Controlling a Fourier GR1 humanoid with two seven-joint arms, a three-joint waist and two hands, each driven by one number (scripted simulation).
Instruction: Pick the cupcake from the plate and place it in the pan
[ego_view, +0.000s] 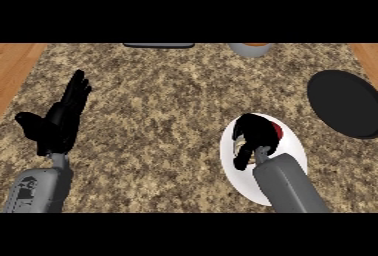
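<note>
A white plate (240, 172) lies on the speckled counter at lower right. Over it my right hand (255, 132) curls downward round the cupcake (277, 131), of which only a red sliver shows at the hand's right side. The rest of the cupcake is hidden under the fingers. The black pan (345, 102) sits at the right edge, partly cut off, up and to the right of the plate. My left hand (60, 120) rests open at the left, fingers pointing up, with nothing in it.
A grey cup or bowl with orange contents (251, 48) stands at the counter's far edge. A dark flat object (158, 45) lies at the far edge, centre. Wooden strips (16, 65) border the counter left and right.
</note>
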